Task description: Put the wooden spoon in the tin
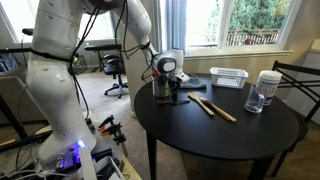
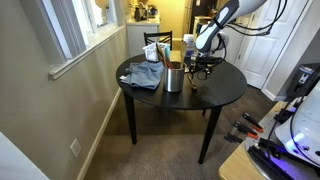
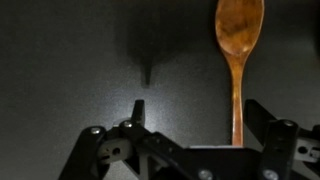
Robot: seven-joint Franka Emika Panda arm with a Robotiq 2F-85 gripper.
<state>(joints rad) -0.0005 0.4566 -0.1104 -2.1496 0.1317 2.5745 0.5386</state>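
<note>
In the wrist view a wooden spoon [image 3: 239, 45] lies flat on the dark table, bowl away from me. Its handle runs down between my fingers, close to the right one. My gripper [image 3: 200, 118] is open and low over the table, not closed on the handle. In both exterior views the gripper [image 1: 175, 92] [image 2: 203, 68] hangs just above the round table. The grey metal tin [image 2: 174, 76] stands upright beside it with utensil handles sticking up. Wooden utensils [image 1: 212, 107] lie on the table near the gripper.
A white slotted basket [image 1: 229, 77] and a clear lidded jar [image 1: 263, 92] stand toward the far side of the round black table [image 1: 250, 140]. A blue cloth [image 2: 145, 75] lies by the tin. A chair [image 2: 157, 42] stands behind the table.
</note>
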